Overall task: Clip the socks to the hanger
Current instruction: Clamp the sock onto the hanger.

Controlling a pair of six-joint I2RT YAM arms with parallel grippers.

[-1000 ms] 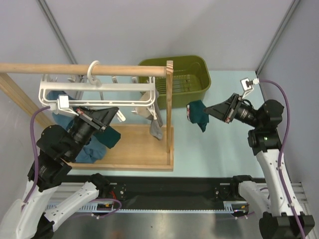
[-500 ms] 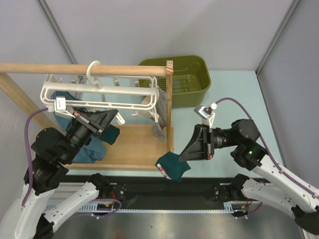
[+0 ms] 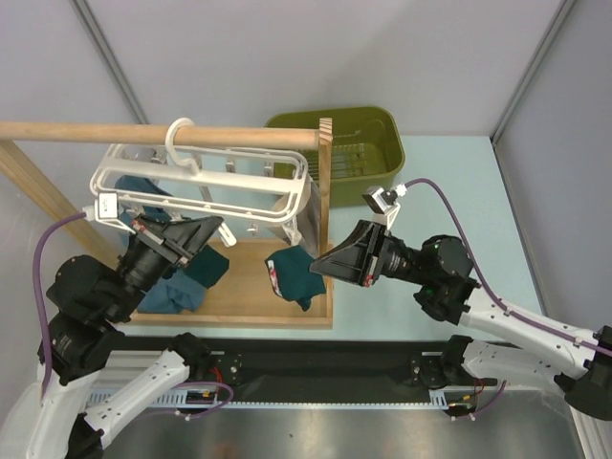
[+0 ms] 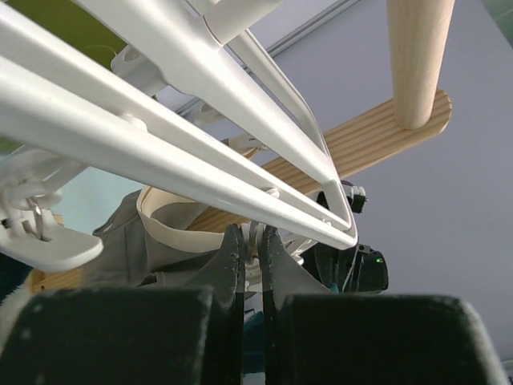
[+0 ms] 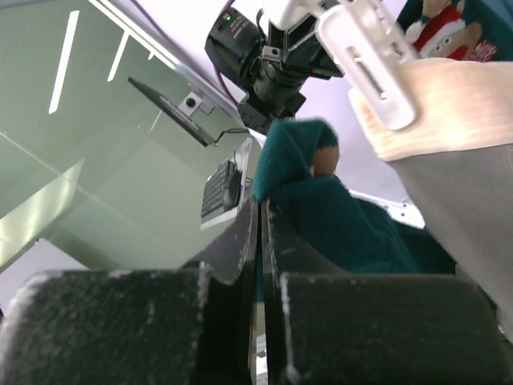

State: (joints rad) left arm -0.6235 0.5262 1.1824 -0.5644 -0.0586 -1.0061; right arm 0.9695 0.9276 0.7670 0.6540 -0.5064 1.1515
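- Right gripper (image 3: 322,267): jaws clamped on a small dark teal fabric sock (image 3: 295,279) with a red-and-white patch at one edge. In the right wrist view the fingers (image 5: 232,249) are pressed together and the sock's cloth bunches just past the tips.
- Change: half a second ago this sock hung low by the near table edge. It now hangs over the flat wooden base board (image 3: 244,273), just beside the upright wooden post (image 3: 325,191) and below the right end of the white plastic bar-frame hanger (image 3: 206,182).
- Change: the hanger has swung and now sits skewed under the round wooden rod (image 3: 115,132).
- Left gripper (image 4: 252,241): jaws all but together, with a thin white piece of the hanger pinched between them. It is probably a peg, but I cannot tell which.
- The right wrist view shows a white clip peg (image 5: 369,60) above the teal sock, seemingly holding the cream cuff of a grey sock (image 5: 461,168). The teal sock is apart from that peg.
- Judgement: the carry looks done and the sock is not yet clipped. What remains is feeding its edge into a free peg.
- Another teal sock and a blue cloth hang from the left part of the hanger, over the left of the base board.
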